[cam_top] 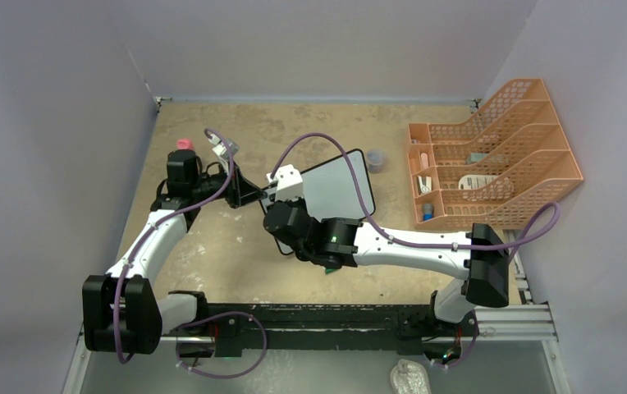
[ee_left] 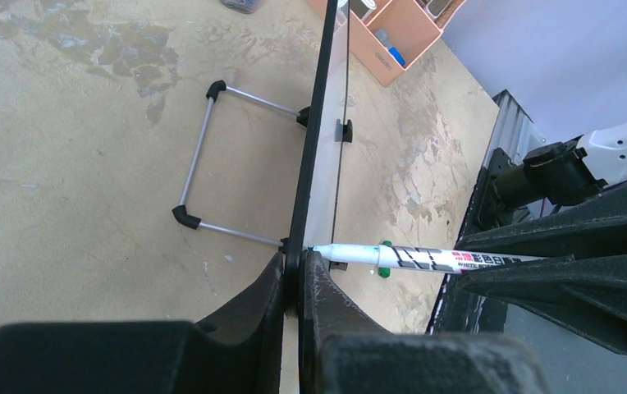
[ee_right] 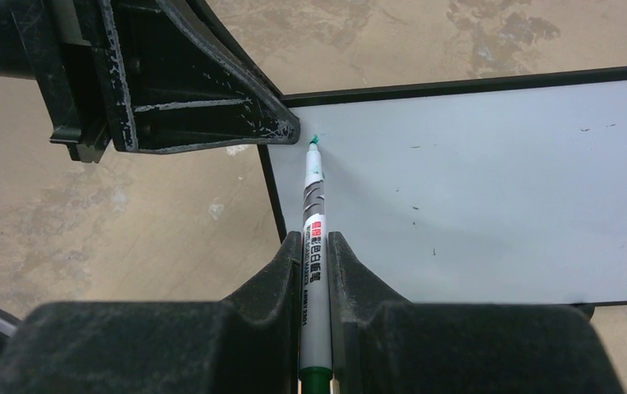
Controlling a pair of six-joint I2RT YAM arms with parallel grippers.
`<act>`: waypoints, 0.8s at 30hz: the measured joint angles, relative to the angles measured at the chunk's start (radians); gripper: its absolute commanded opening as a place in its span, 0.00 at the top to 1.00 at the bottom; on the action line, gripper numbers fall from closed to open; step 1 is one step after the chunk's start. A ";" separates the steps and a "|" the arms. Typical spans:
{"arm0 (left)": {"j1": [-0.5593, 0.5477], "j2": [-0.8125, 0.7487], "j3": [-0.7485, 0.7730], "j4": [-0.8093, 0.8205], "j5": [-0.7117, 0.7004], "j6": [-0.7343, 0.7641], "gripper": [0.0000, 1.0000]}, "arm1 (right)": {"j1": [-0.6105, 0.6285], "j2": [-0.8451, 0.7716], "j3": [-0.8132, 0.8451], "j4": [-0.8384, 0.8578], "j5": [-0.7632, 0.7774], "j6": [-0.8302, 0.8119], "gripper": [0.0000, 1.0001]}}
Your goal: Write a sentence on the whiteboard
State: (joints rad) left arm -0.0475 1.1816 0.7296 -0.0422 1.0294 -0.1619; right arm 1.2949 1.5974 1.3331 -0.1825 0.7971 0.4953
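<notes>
Starting at the near edge of the table [cam_top: 212, 263], both arm bases sit side by side and both arms reach in toward the middle.

The right end effector [ee_right: 314, 246] is clenched on a marker [ee_right: 316, 205]. Its two black fingers pinch the barrel about halfway along. The marker has a pale body with black print and a red label, and a green tip. It points away from the wrist, and the tip is touching the whiteboard [ee_right: 474, 180].

The whiteboard sits roughly mid-table, a bit toward the far edge. It's propped up and tilted back, with its white face turned toward the right arm and a wire stand [ee_left: 199, 156] folded out behind it on the table. From the left wrist camera you see it edge-on, just a thin black frame line. Its face is white with a few tiny dark specks scattered around.

The left end effector [ee_left: 296, 267] is clamped on the board's left edge, one finger on the front and one on the back. The marker tip lands right beside those fingers, close to that corner of the board.

Past the board there's a small dark round thing [cam_top: 376, 158] on the table, can't tell what it is. Toward the far right corner stands an orange mesh desk organizer [cam_top: 491, 160] with some small bits in its compartments. Over by the far left corner there's a small pink object [cam_top: 183, 144], just behind the left arm.
</notes>
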 measured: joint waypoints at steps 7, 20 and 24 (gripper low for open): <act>0.000 0.000 0.000 0.000 -0.001 0.001 1.00 | 0.000 0.001 0.004 0.000 0.002 0.000 1.00; 0.000 0.000 0.000 0.000 -0.001 0.001 1.00 | 0.000 0.001 0.004 0.000 0.024 0.002 1.00; 0.000 0.000 0.000 0.000 -0.001 0.002 1.00 | -0.001 0.001 0.004 -0.001 0.028 0.004 1.00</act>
State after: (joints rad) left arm -0.0475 1.1816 0.7296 -0.0425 1.0286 -0.1604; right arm 1.2942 1.5982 1.3369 -0.1837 0.8253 0.4995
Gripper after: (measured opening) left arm 0.049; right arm 0.143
